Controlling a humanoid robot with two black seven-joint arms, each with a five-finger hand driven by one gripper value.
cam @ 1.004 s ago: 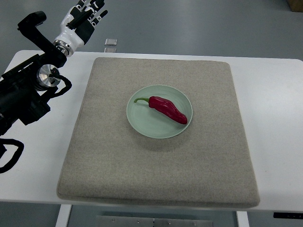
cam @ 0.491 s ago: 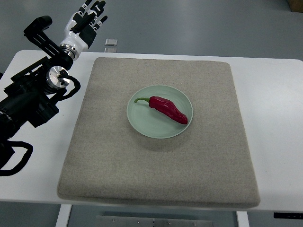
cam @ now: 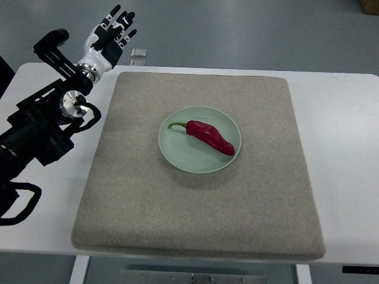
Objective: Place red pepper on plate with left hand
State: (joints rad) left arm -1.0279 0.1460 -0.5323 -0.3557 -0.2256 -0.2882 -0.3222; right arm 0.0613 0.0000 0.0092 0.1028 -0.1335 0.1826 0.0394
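Left arm point(cam: 35, 130) cut by left edge (lower cable too).

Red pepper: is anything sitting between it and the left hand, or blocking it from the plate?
Nothing visible does. The red pepper already lies on the plate, so that path is moot. The left hand is open at the table's far left corner, holding nothing, and only bare grey mat lies between it and the plate.

White table point(cam: 349, 148) carries square grey mat point(cam: 195, 201); pale green plate point(cam: 189, 157) sits mid-mat.
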